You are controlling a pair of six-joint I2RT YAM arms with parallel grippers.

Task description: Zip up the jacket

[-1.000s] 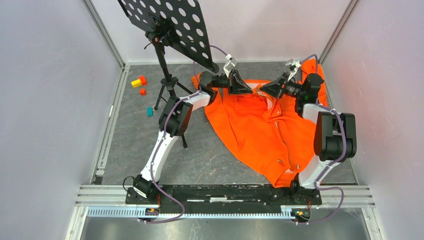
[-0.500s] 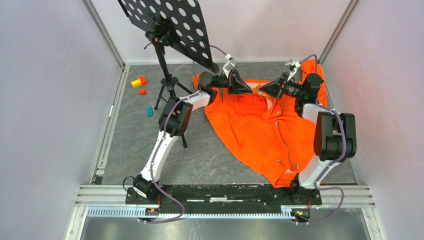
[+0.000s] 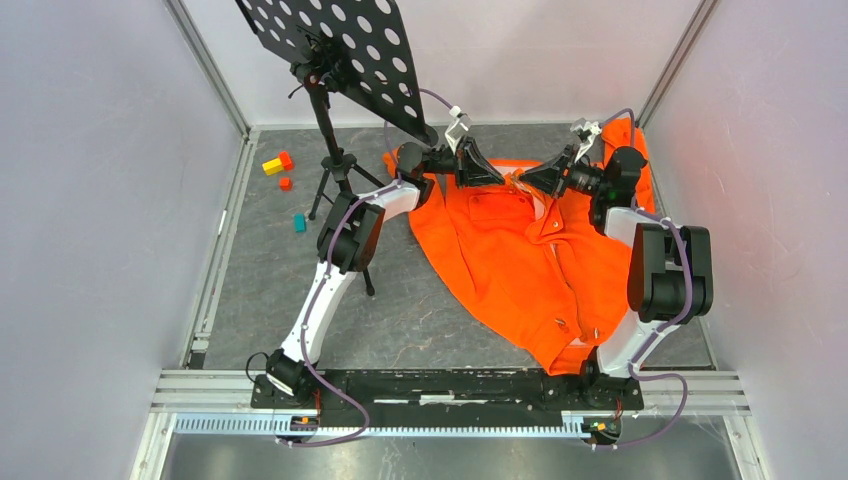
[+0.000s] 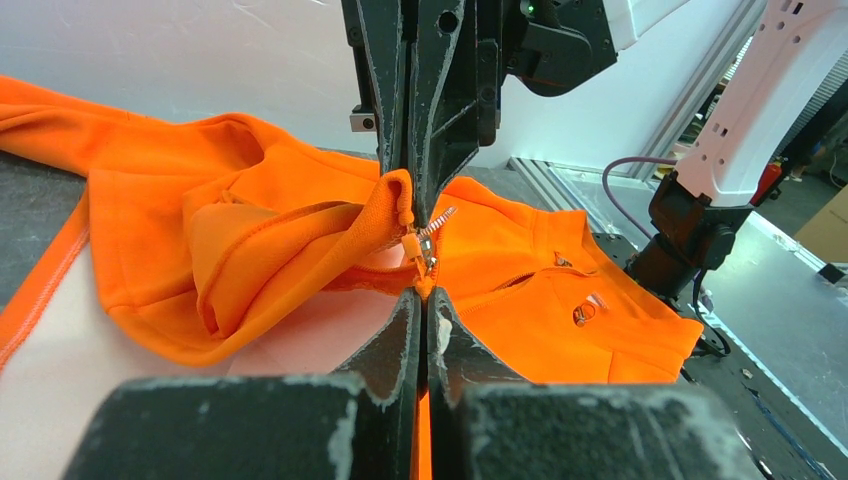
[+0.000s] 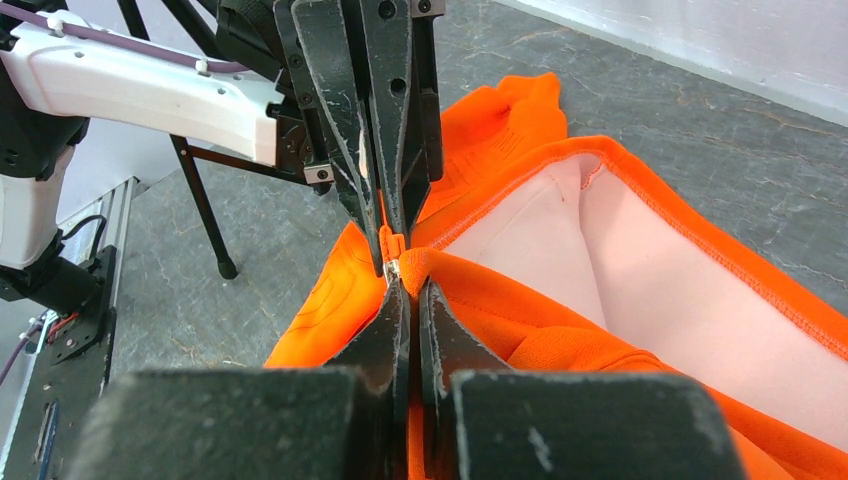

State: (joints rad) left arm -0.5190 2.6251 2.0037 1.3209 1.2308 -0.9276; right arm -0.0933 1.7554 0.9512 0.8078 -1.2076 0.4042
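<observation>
The orange jacket [image 3: 530, 260] lies spread on the grey floor mat, collar at the far end, front closed along most of its length. Both grippers meet tip to tip at the top of the zipper near the collar. My left gripper [image 3: 497, 178] [image 4: 422, 296] is shut, with orange fabric pinched between its fingers just below the metal zipper slider [image 4: 427, 243]. My right gripper [image 3: 522, 181] [image 5: 405, 286] is shut on the orange collar edge beside the slider [image 5: 391, 270]. The jacket's pale lining [image 5: 620, 270] shows inside the open collar.
A black perforated music stand [image 3: 340, 50] on a tripod [image 3: 335, 175] stands left of the jacket, over my left arm. Small coloured blocks [image 3: 280, 165] lie on the floor at the far left. Walls close the cell on three sides.
</observation>
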